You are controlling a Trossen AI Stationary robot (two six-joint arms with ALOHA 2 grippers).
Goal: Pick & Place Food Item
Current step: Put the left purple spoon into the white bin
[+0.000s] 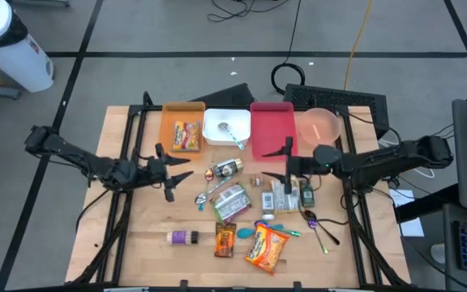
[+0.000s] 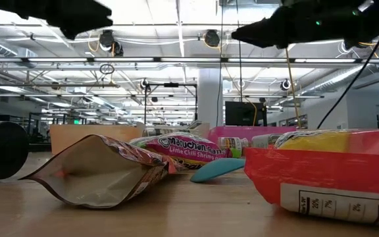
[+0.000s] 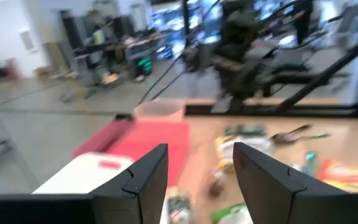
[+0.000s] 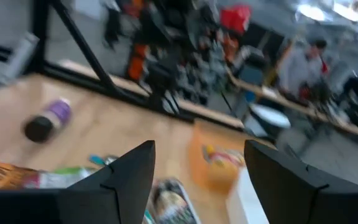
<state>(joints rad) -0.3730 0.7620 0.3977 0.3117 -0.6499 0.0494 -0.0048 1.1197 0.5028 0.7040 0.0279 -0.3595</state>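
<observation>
Both arms hang above the table (image 1: 136,243) with nothing between their fingers. The left gripper (image 1: 171,173) sits over the left-centre of the table, just in front of the orange bin (image 1: 169,122); its fingers (image 3: 143,180) stand apart with a clear gap and hold nothing. The right gripper (image 1: 287,165) sits in front of the red bin (image 1: 272,118), above the pile; its fingers (image 4: 118,180) are likewise spread and empty. Four containers line the far edge: the orange bin holding a yellow packet (image 1: 186,135), a white bin (image 1: 227,130) holding a spoon (image 1: 232,134), the red bin, and a pink bowl (image 1: 320,126). Food items lie loose on the table between the arms: a bottle (image 1: 226,169), a noodle pack (image 1: 232,202), a purple-labelled bottle (image 1: 183,237), a brown bar (image 1: 224,241), and an orange snack bag (image 1: 266,246) at the near edge. None of these touches either gripper.
</observation>
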